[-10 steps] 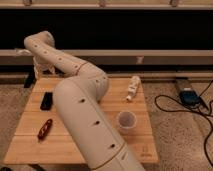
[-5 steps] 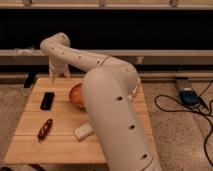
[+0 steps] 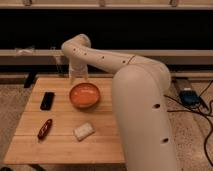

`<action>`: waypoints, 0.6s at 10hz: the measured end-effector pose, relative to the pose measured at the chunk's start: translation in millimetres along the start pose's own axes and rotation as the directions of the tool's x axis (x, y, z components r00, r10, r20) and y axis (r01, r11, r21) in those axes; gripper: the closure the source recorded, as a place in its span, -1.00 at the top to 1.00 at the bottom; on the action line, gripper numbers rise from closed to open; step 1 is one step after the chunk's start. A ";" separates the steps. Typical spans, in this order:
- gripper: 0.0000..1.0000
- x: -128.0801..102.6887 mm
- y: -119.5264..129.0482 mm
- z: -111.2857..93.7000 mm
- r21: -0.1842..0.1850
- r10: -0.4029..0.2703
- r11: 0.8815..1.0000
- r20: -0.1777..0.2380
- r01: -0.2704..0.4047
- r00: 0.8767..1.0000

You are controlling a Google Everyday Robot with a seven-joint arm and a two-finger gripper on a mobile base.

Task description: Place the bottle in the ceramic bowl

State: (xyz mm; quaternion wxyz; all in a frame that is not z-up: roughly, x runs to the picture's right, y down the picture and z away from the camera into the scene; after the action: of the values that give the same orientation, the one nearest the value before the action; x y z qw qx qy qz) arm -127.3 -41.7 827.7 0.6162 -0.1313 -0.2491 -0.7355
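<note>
Fingers of the gripper [image 3: 78,75] hang just behind the orange bowl [image 3: 75,102]; apart or together, I cannot tell. No bottle shows; the arm [image 3: 135,100] may hide it. It is likely light, stiff and smooth: grip it across the middle.

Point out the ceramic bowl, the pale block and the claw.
ceramic bowl [image 3: 84,96]: camera view, bare orange inside.
pale block [image 3: 83,131]: camera view, top face.
claw [image 3: 78,77]: camera view, lower end, just behind the ceramic bowl.
</note>
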 end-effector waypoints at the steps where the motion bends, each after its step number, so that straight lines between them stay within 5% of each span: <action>1: 0.28 -5.3 22.3 -3.2 -0.014 0.033 0.999 0.011 -0.033 0.999; 6: 0.28 -25.5 119.6 -9.6 -0.056 0.181 0.982 0.049 -0.178 0.982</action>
State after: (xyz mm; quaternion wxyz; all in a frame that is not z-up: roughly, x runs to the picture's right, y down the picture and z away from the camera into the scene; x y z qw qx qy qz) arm -4.7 -39.2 831.4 0.6695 -0.1888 -0.2337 -0.6793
